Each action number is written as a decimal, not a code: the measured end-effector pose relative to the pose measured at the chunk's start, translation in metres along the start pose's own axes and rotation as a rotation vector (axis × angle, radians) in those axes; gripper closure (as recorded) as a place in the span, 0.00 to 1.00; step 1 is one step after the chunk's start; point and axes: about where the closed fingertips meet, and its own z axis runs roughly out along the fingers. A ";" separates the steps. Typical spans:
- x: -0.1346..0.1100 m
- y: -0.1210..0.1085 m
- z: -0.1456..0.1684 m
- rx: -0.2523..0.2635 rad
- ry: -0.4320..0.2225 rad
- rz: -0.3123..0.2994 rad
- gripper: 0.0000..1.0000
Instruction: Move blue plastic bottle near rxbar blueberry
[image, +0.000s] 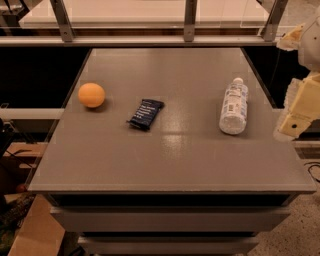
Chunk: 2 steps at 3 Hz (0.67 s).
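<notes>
The blue plastic bottle (234, 106) lies on its side on the right part of the grey table (170, 160), its white cap pointing to the back. The rxbar blueberry (145, 114), a flat dark navy bar, lies near the table's middle, left of the bottle and well apart from it. My gripper (299, 107), pale yellow, hangs at the right edge of the view, beyond the table's right edge and to the right of the bottle, not touching it.
An orange ball (91, 95) sits on the left part of the table, left of the bar. A metal rail with uprights (189, 22) runs behind the table. Drawers (170, 217) show below the front edge.
</notes>
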 end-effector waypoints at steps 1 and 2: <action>0.000 0.000 0.000 0.000 0.000 0.000 0.00; -0.001 -0.007 0.002 0.007 0.031 0.063 0.00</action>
